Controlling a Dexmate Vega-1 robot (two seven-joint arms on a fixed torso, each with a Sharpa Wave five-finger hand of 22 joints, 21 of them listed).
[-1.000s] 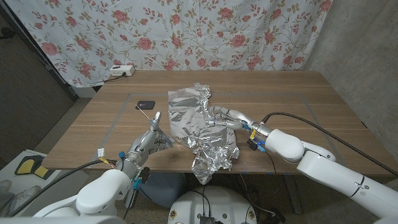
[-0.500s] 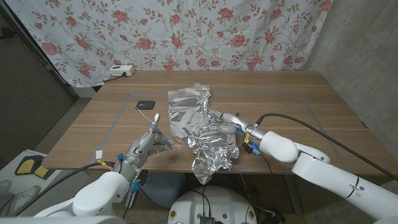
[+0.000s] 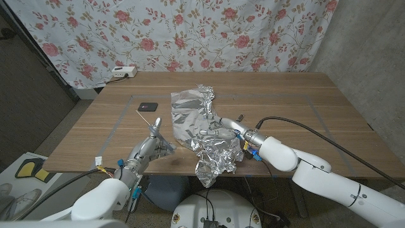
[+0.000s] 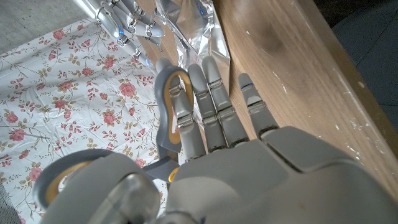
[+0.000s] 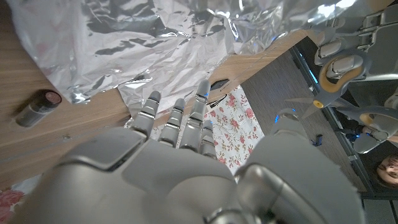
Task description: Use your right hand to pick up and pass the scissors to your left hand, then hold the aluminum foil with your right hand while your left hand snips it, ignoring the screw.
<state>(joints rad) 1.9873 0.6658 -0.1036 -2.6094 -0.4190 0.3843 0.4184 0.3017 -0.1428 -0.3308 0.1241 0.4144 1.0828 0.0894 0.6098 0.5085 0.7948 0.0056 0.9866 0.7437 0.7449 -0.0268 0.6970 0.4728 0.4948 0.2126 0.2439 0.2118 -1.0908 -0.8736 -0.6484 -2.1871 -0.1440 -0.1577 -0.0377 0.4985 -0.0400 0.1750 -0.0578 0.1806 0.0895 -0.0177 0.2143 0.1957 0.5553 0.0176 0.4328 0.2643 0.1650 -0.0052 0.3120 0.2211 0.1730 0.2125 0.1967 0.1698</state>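
Wooden table [image 3: 304, 101], grey tape outline on top. Floral curtain [image 3: 190, 31] with red roses behind it. Bare grey wall [image 3: 367, 44] at right. White power strip [image 3: 124, 72] on table's far-left corner.

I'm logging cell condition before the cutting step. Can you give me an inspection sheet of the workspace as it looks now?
Surface: wooden table, taped rectangle outline on it.
Job's things: aluminum foil, crumpled, overhanging the near edge; scissors, grey and yellow handles, held in the left hand.
Clutter: small black object at far left; dark cylinder beside the foil.
Hands: left hand holds the scissors; right hand at the foil, open and empty.
Cables: black cable along the right arm.
Surroundings: floral curtain; white power strip.
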